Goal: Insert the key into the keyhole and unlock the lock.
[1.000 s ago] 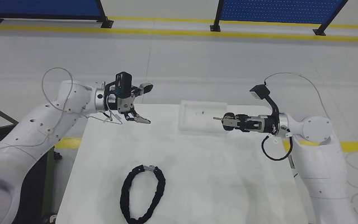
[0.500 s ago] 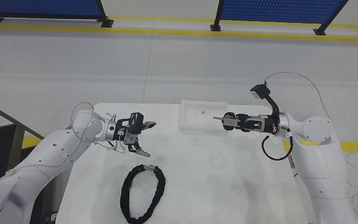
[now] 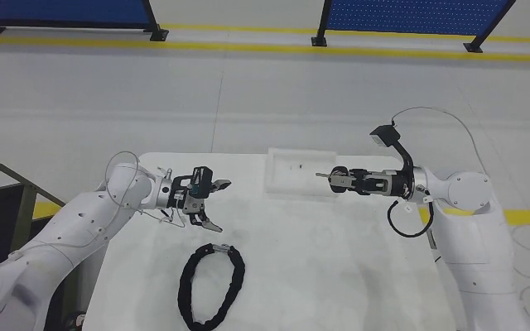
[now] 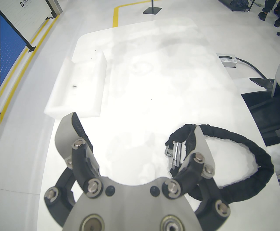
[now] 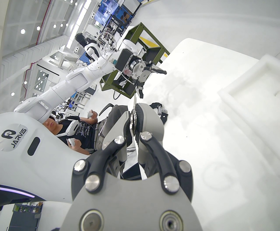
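Black fabric-sleeved loop lock (image 3: 185,290) on white counter (image 3: 331,265); left end effector (image 3: 220,205) spread wide near it, right end effector (image 3: 334,177) pinching slim metal key (image 3: 321,175).

A robotics lab in an open hall
Yellow floor lines (image 3: 248,46), blue screens (image 3: 414,12) on stands beyond the table's (image 3: 348,273) far edge, crowded workbenches (image 5: 109,20) under ceiling lights (image 5: 22,31)

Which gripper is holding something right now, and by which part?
The right gripper is shut on the key, pinching its head end, with the blade sticking out past the fingertips. The left gripper is open and holds nothing, near the chain lock.
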`<state>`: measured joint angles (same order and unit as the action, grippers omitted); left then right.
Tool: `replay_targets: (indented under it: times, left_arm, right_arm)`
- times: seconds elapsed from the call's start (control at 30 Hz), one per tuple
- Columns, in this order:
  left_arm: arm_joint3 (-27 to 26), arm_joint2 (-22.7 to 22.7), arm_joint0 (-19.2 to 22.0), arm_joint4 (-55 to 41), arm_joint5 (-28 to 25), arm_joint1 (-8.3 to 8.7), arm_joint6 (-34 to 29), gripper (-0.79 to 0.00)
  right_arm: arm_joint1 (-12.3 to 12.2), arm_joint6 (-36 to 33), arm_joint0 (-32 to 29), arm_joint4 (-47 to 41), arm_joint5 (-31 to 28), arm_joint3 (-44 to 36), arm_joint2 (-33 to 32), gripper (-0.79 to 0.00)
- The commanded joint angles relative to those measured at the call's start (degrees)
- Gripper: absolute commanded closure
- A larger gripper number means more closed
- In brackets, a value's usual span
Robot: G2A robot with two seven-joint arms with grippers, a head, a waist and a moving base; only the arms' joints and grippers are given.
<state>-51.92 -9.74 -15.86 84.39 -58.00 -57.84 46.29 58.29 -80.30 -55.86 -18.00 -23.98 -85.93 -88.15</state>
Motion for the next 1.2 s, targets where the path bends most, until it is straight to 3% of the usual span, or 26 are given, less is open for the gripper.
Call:
replay_targets:
  times: [0.0,0.2,0.27,0.37,0.8,1.0,1.17]
  left_arm:
    - [0.0,0.0,0.0,0.0,0.0,0.0,0.0,-0.785]
    - [0.1,0.0,-0.1,0.1,0.5,0.01,-0.6,-0.785]
    - [-1.3,-0.7,-0.9,-0.2,3.1,-0.08,-5.2,-0.785]
    - [-3.9,-1.1,-2.0,0.7,3.1,0.28,-9.1,-0.785]
    - [-6.0,-2.3,-10.3,7.0,5.1,4.84,-2.2,-0.785]
    - [-5.1,-2.6,-12.9,10.2,8.4,5.59,-0.3,-0.785]
    - [-3.7,-2.9,-13.6,11.8,9.1,5.17,0.9,-0.785]
  right_arm:
    - [0.0,0.0,0.0,0.0,0.0,0.0,0.0,0.0]
    - [0.0,0.0,0.0,0.0,0.0,0.0,0.0,0.0]
    - [0.0,0.0,0.0,0.0,0.0,0.0,0.0,0.0]
    - [0.0,0.0,0.0,0.0,0.0,0.0,0.0,0.0]
    - [0.0,0.0,0.0,0.0,0.0,0.0,0.0,0.0]
    - [0.0,0.0,0.0,0.0,0.0,0.0,0.0,0.0]
    - [0.0,0.0,0.0,0.0,0.0,0.0,0.0,0.0]
